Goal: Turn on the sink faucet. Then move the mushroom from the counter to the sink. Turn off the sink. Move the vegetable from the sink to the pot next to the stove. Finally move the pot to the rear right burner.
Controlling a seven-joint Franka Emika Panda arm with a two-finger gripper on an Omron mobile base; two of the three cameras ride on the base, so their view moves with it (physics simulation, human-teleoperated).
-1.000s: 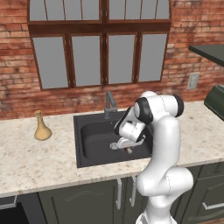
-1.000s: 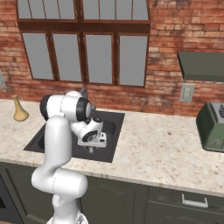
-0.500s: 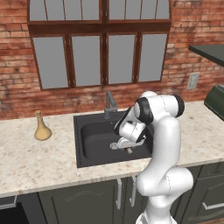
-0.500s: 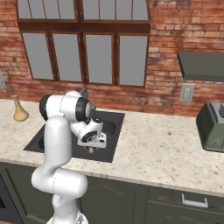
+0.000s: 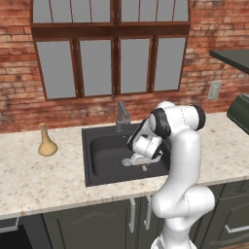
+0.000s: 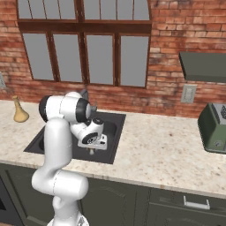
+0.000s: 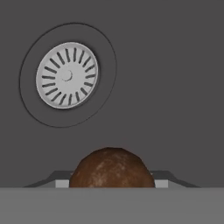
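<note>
The mushroom (image 7: 111, 168) is seen low in the hand view, a brown cap lying on the floor of the sink (image 5: 104, 155), with the drain (image 7: 66, 75) apart from it. The gripper (image 5: 137, 164) is lowered into the basin beside the faucet (image 5: 121, 115); whether its fingers are clamped on the mushroom or merely set around it cannot be told. No water is seen running, so the washing steps are judged done and the pick-up from the sink is taken to be in hand. The carry to the pot and the move of the pot to the burner are judged left to do. The arm is bent sharply down over the sink's front edge, the hand pointed at the basin floor.
</note>
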